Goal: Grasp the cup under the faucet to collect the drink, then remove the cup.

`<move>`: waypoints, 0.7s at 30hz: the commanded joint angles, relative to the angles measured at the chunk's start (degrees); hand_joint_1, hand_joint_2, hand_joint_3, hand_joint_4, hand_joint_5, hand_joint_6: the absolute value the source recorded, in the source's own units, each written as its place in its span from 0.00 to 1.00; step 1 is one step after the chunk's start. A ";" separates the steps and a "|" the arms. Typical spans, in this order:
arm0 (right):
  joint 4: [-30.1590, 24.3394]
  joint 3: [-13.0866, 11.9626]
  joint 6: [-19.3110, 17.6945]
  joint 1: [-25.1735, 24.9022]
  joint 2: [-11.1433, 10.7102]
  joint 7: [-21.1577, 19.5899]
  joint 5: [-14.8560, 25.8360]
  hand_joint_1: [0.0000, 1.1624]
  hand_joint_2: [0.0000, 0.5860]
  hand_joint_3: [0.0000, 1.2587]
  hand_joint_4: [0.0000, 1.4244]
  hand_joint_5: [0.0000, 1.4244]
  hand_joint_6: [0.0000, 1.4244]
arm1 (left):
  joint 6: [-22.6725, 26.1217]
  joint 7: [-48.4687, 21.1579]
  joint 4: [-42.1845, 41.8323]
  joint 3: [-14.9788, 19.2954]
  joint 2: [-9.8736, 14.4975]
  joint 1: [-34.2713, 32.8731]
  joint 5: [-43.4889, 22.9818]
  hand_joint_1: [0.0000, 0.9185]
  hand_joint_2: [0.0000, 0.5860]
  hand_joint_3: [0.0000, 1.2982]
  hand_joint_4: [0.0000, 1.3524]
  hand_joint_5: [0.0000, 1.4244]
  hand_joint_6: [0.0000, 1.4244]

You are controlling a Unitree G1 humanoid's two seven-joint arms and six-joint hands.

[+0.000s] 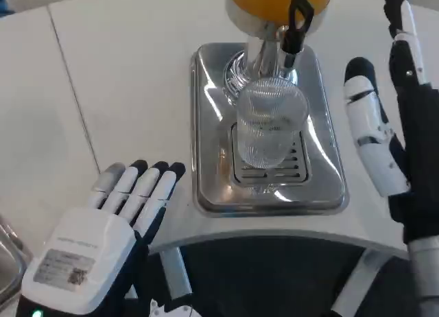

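A clear ribbed cup stands upright on the drain grille of a shiny metal drip tray, right below the faucet with its black lever. Above it is the dispenser's orange drink tank. The cup looks empty. My left hand hovers above the table at the front left, fingers stretched flat toward the tray, holding nothing. My right hand stands raised to the right of the tray, fingers spread and pointing away, well above and away from the cup.
The white table has a curved front edge just before the tray, with dark floor below. A seam in the tabletop runs down the left side. A metal object shows at the bottom left corner.
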 commanded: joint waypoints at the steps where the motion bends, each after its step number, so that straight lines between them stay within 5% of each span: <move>1: 3.00 -0.16 -0.39 -3.38 0.31 -1.62 1.25 0.00 0.93 0.00 0.00 0.00 0.00 | -0.43 -0.61 -1.06 -0.38 -0.54 0.36 0.37 0.00 0.05 0.00 0.00 0.00 0.00; 9: 5.37 -3.41 2.99 -9.72 -2.65 1.43 2.82 0.00 0.94 0.00 0.00 0.00 0.00 | -0.15 -1.28 -0.95 -0.04 -0.46 0.47 0.13 0.00 0.05 0.00 0.00 0.00 0.00; 21: 7.82 -4.15 8.17 -19.24 -3.47 2.89 4.57 0.00 0.94 0.00 0.00 0.00 0.00 | 0.24 -1.91 -0.54 -0.39 -1.06 0.14 0.20 0.00 0.06 0.00 0.00 0.00 0.00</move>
